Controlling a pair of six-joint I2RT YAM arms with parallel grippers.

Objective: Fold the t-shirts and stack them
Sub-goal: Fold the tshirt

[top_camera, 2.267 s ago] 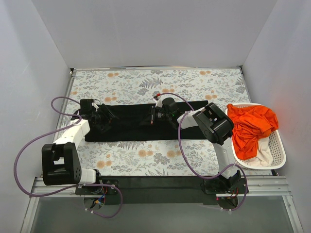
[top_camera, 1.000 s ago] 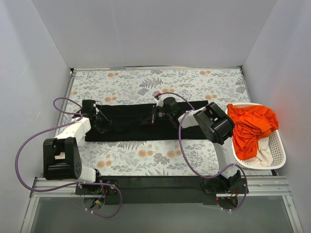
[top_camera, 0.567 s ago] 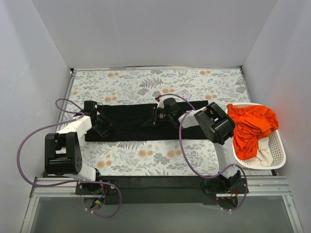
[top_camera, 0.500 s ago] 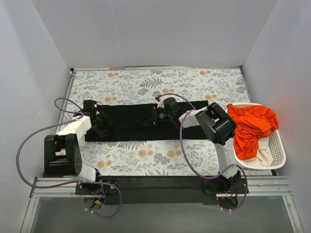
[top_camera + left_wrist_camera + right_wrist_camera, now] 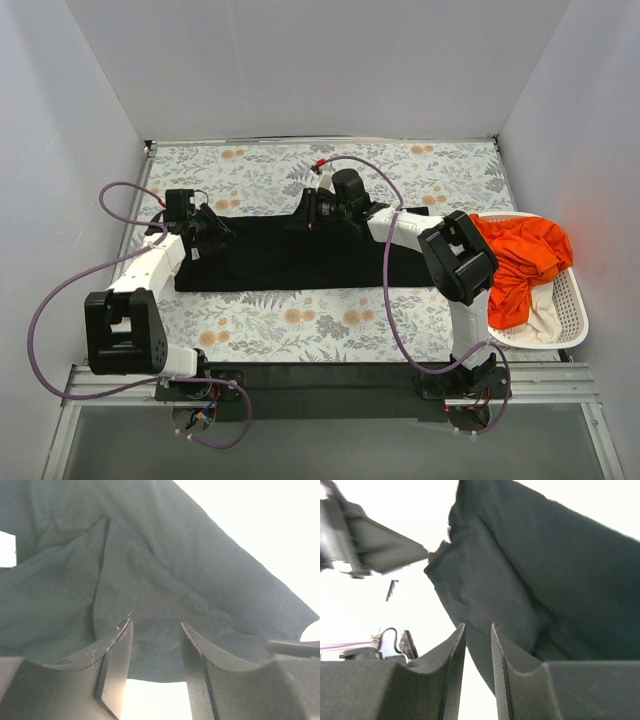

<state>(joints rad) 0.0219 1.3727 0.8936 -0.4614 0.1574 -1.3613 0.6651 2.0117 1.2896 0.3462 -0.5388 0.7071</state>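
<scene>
The black t-shirt lies as a long folded strip across the middle of the floral table. A small white mark shows on it. My left gripper is at the strip's left end and my right gripper is at its far edge near the middle. In the left wrist view the jaws stand narrowly apart with black cloth at their tips. In the right wrist view the jaws are nearly together on the cloth, which hangs taut towards the left gripper. Both grippers are partly open.
A white slatted basket stands at the right edge of the table, holding an orange shirt and a cream one. White walls enclose the table on three sides. Purple cables loop from both arms.
Both grippers have risen and moved towards the far side, the right one from the strip's middle to its far edge. The cloth between them has lifted.
</scene>
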